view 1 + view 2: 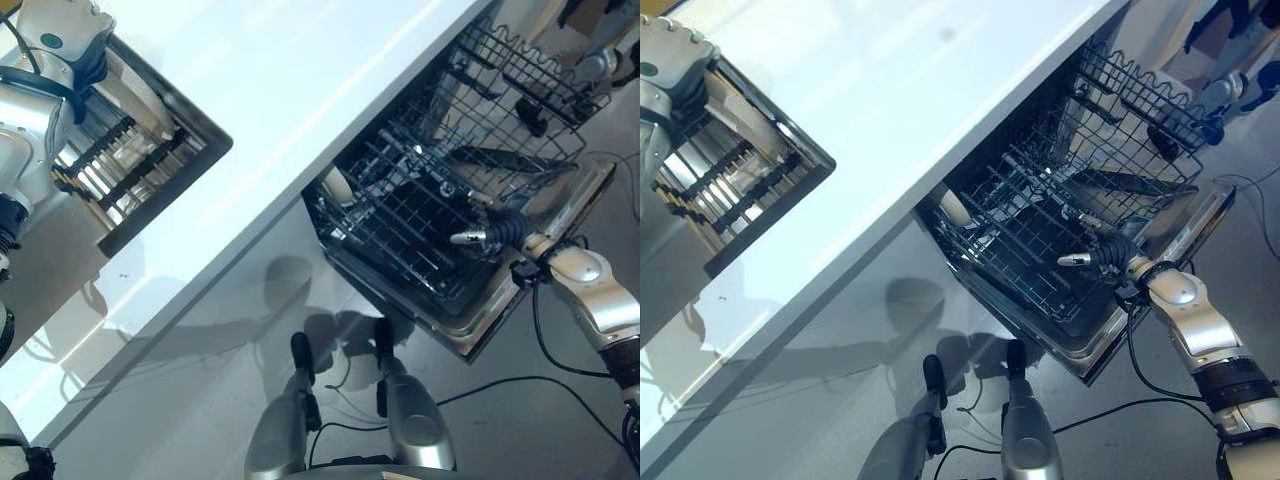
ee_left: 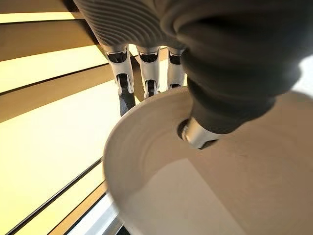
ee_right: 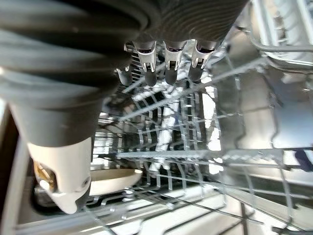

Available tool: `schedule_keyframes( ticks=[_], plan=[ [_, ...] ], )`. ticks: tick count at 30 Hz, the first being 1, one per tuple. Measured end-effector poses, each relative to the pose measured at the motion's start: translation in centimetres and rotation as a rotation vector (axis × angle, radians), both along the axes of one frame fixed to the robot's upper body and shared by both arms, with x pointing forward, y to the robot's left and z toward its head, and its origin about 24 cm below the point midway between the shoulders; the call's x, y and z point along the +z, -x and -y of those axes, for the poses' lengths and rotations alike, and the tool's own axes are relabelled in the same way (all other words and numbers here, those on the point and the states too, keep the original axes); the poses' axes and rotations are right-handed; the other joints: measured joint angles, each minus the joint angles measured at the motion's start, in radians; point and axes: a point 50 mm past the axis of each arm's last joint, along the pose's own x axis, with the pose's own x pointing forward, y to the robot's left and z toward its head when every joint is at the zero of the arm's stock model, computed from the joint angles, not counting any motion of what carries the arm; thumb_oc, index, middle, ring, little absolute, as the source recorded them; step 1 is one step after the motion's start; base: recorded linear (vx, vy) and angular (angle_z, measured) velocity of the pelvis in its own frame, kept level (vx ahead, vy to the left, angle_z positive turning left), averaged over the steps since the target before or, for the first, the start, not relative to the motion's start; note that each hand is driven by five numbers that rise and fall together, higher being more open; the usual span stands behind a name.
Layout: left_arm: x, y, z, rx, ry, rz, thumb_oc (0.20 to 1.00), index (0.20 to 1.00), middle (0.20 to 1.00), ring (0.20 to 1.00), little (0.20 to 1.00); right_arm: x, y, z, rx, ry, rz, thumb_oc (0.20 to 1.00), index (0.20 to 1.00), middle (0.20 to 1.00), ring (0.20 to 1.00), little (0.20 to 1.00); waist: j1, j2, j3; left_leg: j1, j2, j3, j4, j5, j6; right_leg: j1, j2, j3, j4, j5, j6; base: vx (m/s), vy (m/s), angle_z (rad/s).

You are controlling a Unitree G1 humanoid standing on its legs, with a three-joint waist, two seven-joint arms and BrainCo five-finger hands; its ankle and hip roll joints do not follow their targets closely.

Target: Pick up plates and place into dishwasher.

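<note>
Left hand (image 2: pixel 161 73) pinches a plate (image 2: pixel 205 176) at the counter's (image 1: pixel 300 100) dish rack (image 1: pixel 130 165). Right hand (image 1: pixel 478 236), fingers relaxed, holds nothing above the dishwasher rack (image 1: pixel 420 230); plate inside (image 3: pixel 115 178).

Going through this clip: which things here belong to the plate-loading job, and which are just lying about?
Part of the job:
- held plate, pinched by the left hand
- drying rack
- lower rack, with the right hand over it
- loaded plate

Just around:
- white counter
- upper basket
</note>
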Motion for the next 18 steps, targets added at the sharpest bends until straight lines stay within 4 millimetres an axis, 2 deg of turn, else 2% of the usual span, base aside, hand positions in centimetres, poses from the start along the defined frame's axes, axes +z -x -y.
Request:
schedule_keyframes(
  ticks=[9, 13, 16, 18],
  plan=[
    [-1.4, -0.2, 0.5, -0.069, -0.013, -0.087, 0.2, 0.2, 0.2, 0.2, 0.2, 0.7, 0.0, -0.4, 0.026, -0.015, 0.036, 1.0, 1.0, 1.0, 1.0, 1.0, 0.005, 0.002, -0.002, 0.049, 0.005, -0.005, -0.001, -0.004, -0.005, 0.055, -0.002, -0.014, 0.0, -0.003, 0.001, -0.01, -0.045, 0.04],
    [-1.6, -0.3, 0.8, -0.108, 0.034, -0.089, 0.2, 0.2, 0.2, 0.2, 0.2, 1.2, 0.1, -0.4, 0.028, -0.031, 0.069, 1.0, 1.0, 1.0, 1.0, 1.0, 0.006, 0.003, -0.006, 0.064, 0.006, -0.007, 0.0, -0.004, -0.005, 0.072, -0.002, -0.018, 0.0, -0.002, -0.002, -0.01, -0.055, 0.02],
    [-2.8, -0.2, 0.7, -0.158, 0.091, -0.083, 0.2, 0.2, 0.2, 0.2, 0.2, 1.4, 0.1, -0.5, 0.035, -0.038, 0.084, 1.0, 1.0, 1.0, 1.0, 1.0, 0.006, 0.01, -0.041, 0.064, 0.008, -0.009, -0.004, -0.005, -0.005, 0.074, -0.002, -0.02, 0.0, -0.003, -0.004, 0.0, -0.084, 0.01],
    [-2.9, 0.0, 0.9, -0.197, 0.11, -0.046, 0.2, 0.2, 0.2, 0.2, 0.2, 1.5, 0.1, -0.9, 0.049, -0.048, 0.098, 1.0, 1.0, 1.0, 1.0, 1.0, 0.007, 0.009, -0.063, 0.067, 0.01, -0.01, -0.004, -0.004, -0.005, 0.077, -0.001, -0.021, 0.0, -0.004, -0.005, 0.02, -0.074, 0.01]
  ],
)
